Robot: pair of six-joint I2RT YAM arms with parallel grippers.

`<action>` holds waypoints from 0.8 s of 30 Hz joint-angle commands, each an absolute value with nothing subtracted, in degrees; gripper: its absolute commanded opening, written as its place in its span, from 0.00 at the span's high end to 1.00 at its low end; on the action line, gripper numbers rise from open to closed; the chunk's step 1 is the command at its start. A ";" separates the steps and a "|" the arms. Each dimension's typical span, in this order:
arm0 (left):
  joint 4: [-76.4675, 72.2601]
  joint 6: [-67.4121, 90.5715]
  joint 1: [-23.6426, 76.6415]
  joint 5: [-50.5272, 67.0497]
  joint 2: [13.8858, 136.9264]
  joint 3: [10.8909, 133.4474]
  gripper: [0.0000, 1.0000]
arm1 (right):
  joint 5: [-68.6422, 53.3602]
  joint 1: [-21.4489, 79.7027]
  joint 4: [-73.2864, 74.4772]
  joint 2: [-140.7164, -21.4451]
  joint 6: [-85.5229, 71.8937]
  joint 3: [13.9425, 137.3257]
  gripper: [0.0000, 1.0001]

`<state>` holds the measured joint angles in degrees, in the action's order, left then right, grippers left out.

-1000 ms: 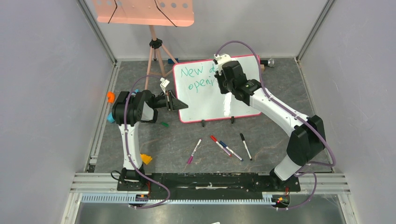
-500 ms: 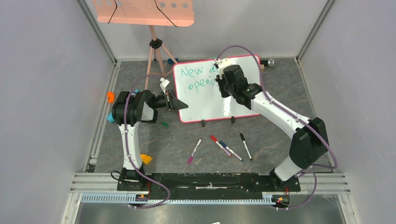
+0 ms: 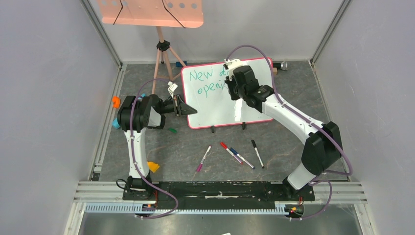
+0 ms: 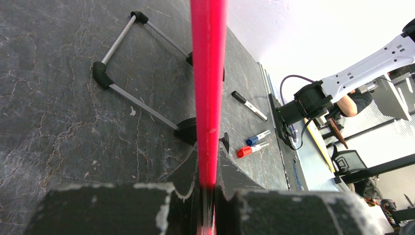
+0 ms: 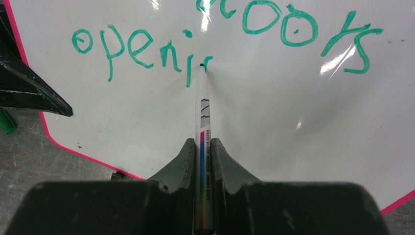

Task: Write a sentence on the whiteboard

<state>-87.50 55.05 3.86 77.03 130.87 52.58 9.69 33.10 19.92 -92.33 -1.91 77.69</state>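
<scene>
Left gripper (image 3: 189, 110) pinches the whiteboard (image 3: 254, 98) edge; right gripper (image 5: 201, 147) clamps a marker (image 5: 203, 105), tip on the sentence (image 5: 142, 49), upper centre.

Right end effector (image 5: 201, 147) clamped on a white marker (image 5: 203, 105), its tip touching the whiteboard (image 5: 303, 127) at the end of the green sentence (image 5: 139, 49), whose lower line reads "openir" below "oors".

4 markers (image 3: 242, 159) lie on the table (image 3: 186, 142) before the whiteboard (image 3: 215, 105).
</scene>
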 commanded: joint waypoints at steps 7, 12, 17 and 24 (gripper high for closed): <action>-89.21 52.47 2.99 71.46 133.89 52.91 0.98 | 12.23 31.55 19.81 -94.00 -1.93 81.30 1.00; -89.21 52.47 2.95 71.50 133.91 52.91 0.98 | 13.48 30.81 19.81 -93.75 -2.03 81.57 1.00; -89.21 52.47 2.91 71.47 133.94 52.93 0.98 | 13.56 30.59 20.47 -93.34 -2.02 81.32 1.00; -89.21 52.47 2.93 71.53 133.90 52.91 0.98 | 11.64 30.59 21.13 -92.47 -2.02 79.29 1.00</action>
